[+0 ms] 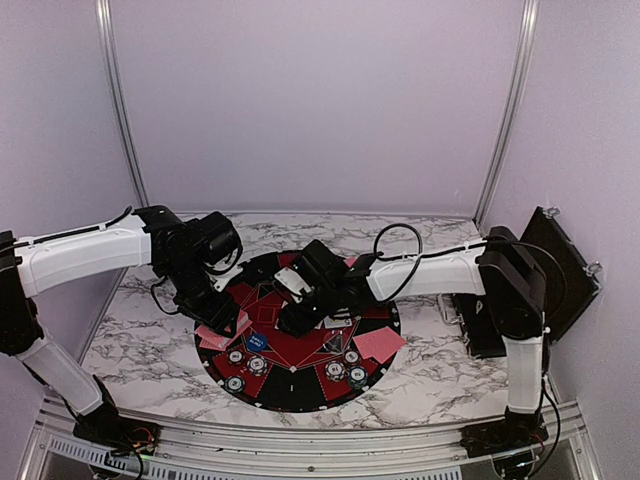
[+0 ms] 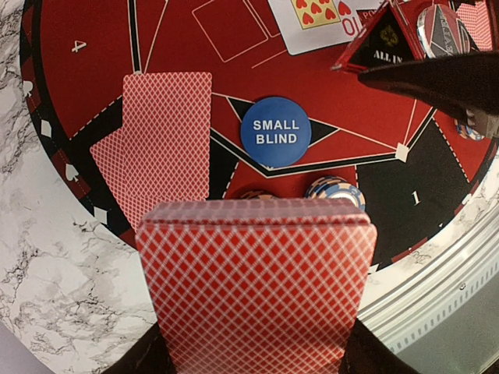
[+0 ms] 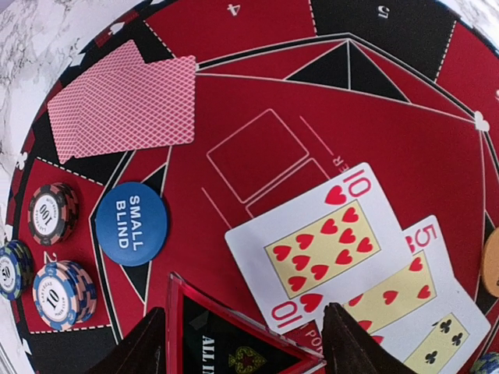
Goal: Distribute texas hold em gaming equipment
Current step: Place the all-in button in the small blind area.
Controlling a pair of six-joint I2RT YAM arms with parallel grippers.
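The red-backed card stack [image 2: 257,288] sits gripped in the left end effector [image 2: 253,360], above the near left part of the round mat [image 2: 93,31] on the tabletop [image 2: 47,296]. The right end effector [image 3: 248,347] grips the ALL IN triangle [image 3: 226,335] near the mat's middle.

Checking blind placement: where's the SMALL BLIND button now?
Top view: SMALL BLIND button sits on the mat, left side, right of two face-down cards, just behind the chip stacks.
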